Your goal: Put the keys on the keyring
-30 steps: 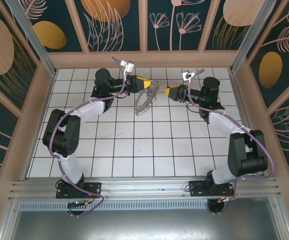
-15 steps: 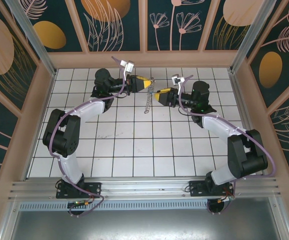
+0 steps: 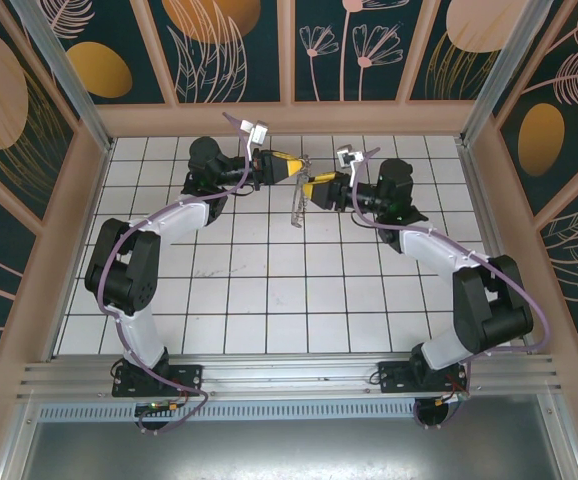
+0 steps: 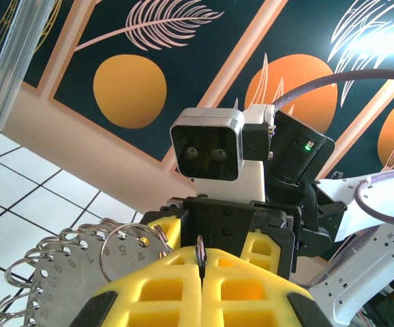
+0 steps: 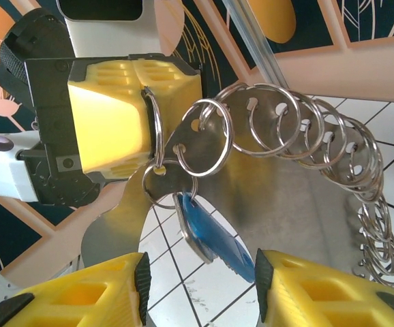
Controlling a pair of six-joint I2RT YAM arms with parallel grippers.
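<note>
The keyring (image 5: 306, 191) is a silvery plate fringed with several split rings. It hangs from my left gripper (image 5: 139, 112), whose yellow fingers are shut on one ring. In the left wrist view that gripper (image 4: 200, 262) pinches the thin ring edge, with the numbered plate (image 4: 61, 279) to its left. The key (image 5: 217, 238), with a blue head, dangles from a small ring on the plate. My right gripper (image 5: 202, 286) is open, with a pad on either side of the key's lower end. From above, the keyring (image 3: 295, 208) hangs edge-on between the left gripper (image 3: 297, 165) and the right gripper (image 3: 309, 188).
Both arms reach over the far middle of the white tiled floor (image 3: 269, 290). A peach wall (image 3: 289, 118) with dark leaf panels runs close behind them. The right wrist's camera housing (image 4: 207, 143) faces the left one at short range.
My right gripper has moved left, up to the left gripper and the hanging keyring. The keyring has turned from broadside to edge-on in the top view. The left arm has held still.
</note>
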